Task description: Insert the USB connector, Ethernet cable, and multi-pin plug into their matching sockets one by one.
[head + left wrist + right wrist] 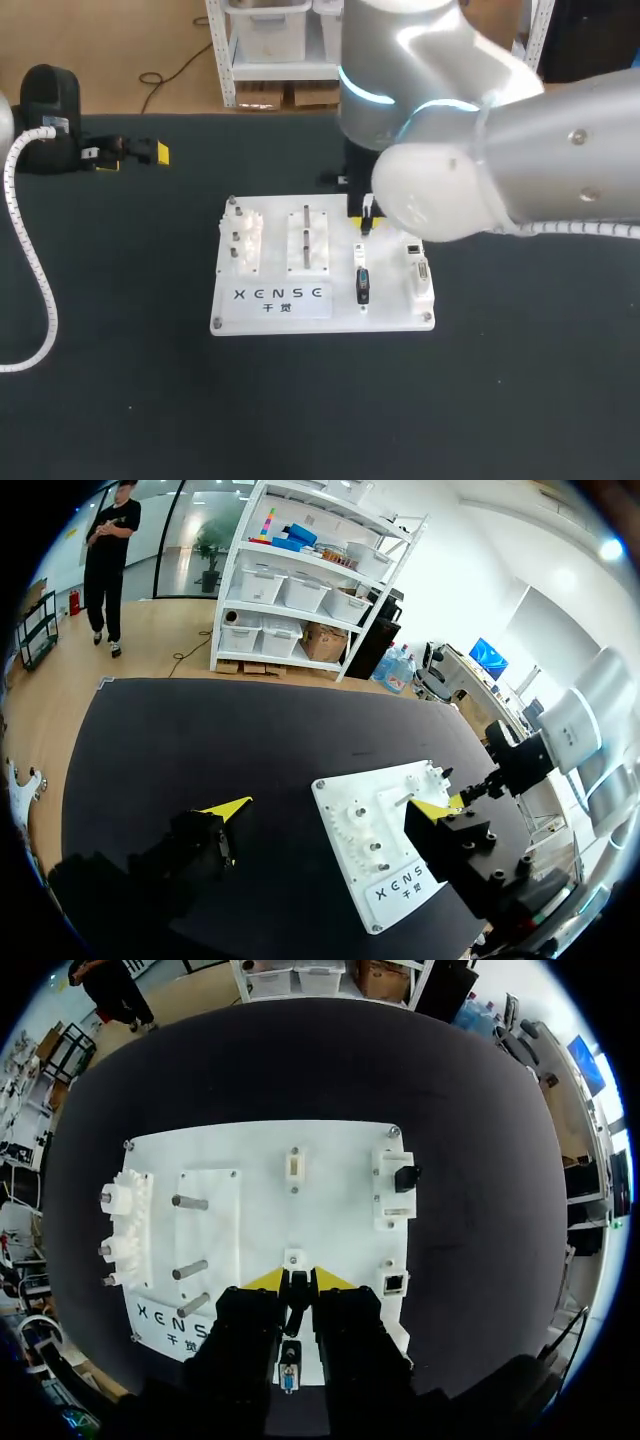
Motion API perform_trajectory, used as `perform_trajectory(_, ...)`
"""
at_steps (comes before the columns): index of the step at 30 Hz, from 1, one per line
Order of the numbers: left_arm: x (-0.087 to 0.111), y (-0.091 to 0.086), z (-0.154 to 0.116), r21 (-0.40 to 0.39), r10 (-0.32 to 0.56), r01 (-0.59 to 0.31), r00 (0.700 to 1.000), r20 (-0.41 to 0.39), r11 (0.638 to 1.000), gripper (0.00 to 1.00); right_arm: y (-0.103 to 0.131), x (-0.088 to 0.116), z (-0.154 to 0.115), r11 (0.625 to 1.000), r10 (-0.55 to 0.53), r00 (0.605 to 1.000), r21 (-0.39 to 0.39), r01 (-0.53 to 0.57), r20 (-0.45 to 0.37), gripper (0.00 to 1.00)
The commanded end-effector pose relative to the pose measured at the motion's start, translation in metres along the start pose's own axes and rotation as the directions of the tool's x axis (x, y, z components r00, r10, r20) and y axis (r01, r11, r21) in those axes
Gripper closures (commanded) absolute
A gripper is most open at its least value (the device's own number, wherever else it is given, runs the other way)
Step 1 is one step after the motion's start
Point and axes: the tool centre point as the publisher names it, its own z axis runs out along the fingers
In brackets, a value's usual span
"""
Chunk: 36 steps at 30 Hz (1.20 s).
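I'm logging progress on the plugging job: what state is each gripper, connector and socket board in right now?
left gripper: open, empty, off to the side of the board.
right gripper: shut on a slim black connector, over the board.
black plug: on the board, not gripped; can't tell if it's seated.
white board: flat on the table.

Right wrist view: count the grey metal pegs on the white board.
6: three grey metal pegs on the raised white block, three more at the white gears on the board's left. The hand, shut on a black connector, may hide others.
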Motion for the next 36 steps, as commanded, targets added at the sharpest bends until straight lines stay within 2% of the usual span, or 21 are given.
perform_trajectory(1, 0.0, 0.0, 0.0, 0.0, 0.0, 0.0, 1.0, 0.0, 1.0, 0.0, -0.023, 0.006, -0.015, 1.0, 0.007, 1.0, -0.022, -0.006, 0.023, 1.0)
perform_trajectory(9, 0.0, 0.0, 0.0, 0.0, 0.0, 0.0, 1.0, 0.0, 1.0, 0.0, -0.06, 0.004, -0.004, 0.999, 0.048, 0.999, 0.023, -0.049, 0.022, 1.0)
perform_trajectory(13, 0.0, 0.0, 0.0, 0.0, 0.0, 0.0, 1.0, 0.0, 1.0, 0.0, -0.07, 0.003, 0.001, 0.997, 0.062, 0.998, 0.034, -0.062, 0.014, 1.0)
perform_trajectory(36, 0.0, 0.0, 0.0, 0.0, 0.0, 0.0, 1.0, 0.0, 1.0, 0.0, -0.07, 0.014, 0.009, 0.998, 0.047, 0.999, 0.033, -0.046, -0.018, 1.0)
